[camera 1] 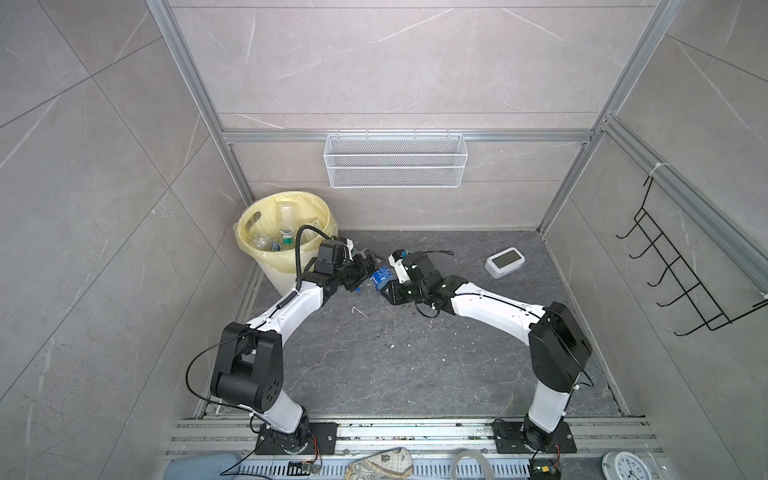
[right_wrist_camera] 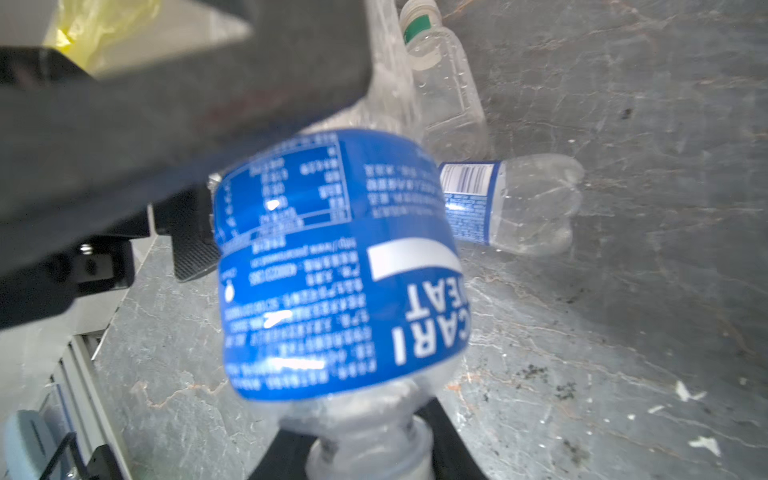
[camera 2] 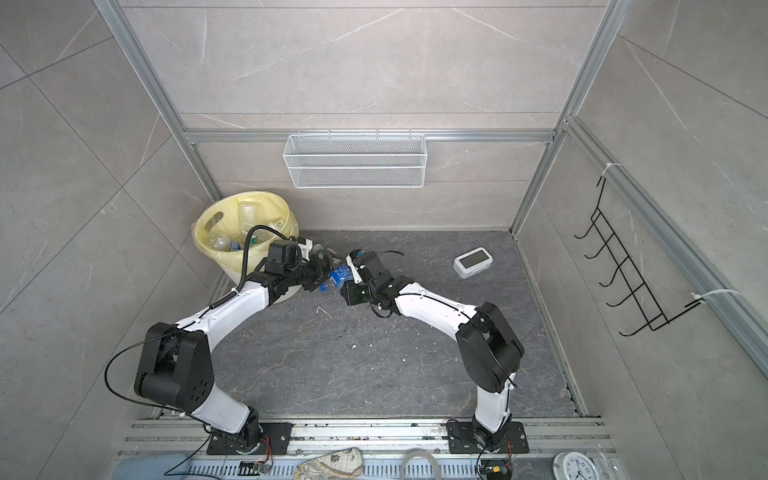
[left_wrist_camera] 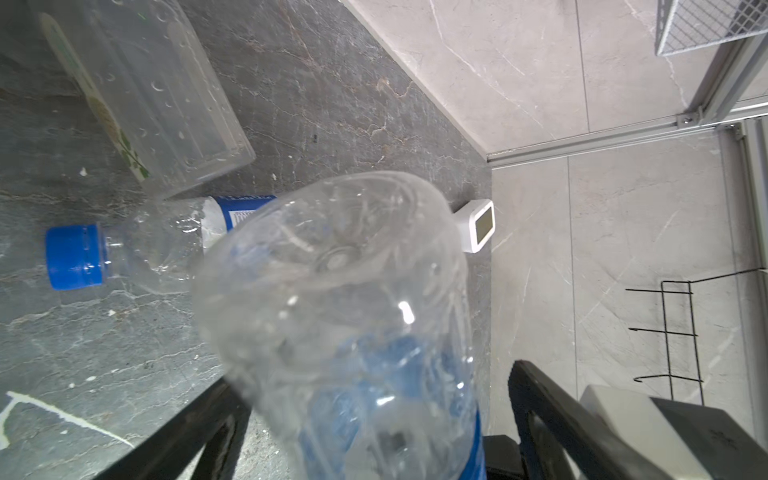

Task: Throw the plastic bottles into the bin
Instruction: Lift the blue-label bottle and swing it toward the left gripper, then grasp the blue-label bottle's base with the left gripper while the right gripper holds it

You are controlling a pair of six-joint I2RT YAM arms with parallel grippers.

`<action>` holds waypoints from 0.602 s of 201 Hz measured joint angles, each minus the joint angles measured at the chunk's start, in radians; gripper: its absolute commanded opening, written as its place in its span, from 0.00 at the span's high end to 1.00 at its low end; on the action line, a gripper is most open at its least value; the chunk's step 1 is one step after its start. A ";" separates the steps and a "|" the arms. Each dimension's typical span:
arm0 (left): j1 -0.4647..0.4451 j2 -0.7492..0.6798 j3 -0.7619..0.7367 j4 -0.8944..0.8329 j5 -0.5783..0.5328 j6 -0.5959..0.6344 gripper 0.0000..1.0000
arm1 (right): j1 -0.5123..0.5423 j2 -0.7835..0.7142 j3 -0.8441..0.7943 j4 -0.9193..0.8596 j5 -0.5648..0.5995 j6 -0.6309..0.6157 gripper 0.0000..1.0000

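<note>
Our right gripper [right_wrist_camera: 365, 440] is squeezed tight on the neck of a bottle [camera 1: 382, 277] with a blue label. We hold it up in the middle, its long side pointing at our left gripper [left_wrist_camera: 374, 376], which is spread wide around the bottom end. The bin [camera 1: 272, 272] sits just behind the left arm [camera 1: 291, 303], so we think that arm is nearer for the drop.

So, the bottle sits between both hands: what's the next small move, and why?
Probably close the left hand on the bottle. Its jaws stand open on either side of the base, while the right hand is shut on the neck, and the bin is nearer the left hand.
</note>
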 measured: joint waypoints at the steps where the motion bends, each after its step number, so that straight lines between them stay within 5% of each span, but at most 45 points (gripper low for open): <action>1: 0.000 0.000 0.000 0.001 0.000 0.000 0.05 | 0.000 0.000 -0.001 0.001 0.000 0.000 0.78; 28: 0.006 -0.001 -0.004 0.026 0.007 -0.011 0.14 | -0.001 -0.006 -0.007 0.016 -0.010 0.015 0.78; 53: 0.015 -0.005 -0.016 0.048 0.012 -0.023 0.34 | -0.001 -0.012 -0.014 0.032 -0.016 0.019 0.78; 121: 0.016 -0.008 -0.017 0.056 0.034 -0.030 0.41 | 0.000 -0.024 -0.044 0.065 -0.023 0.019 0.75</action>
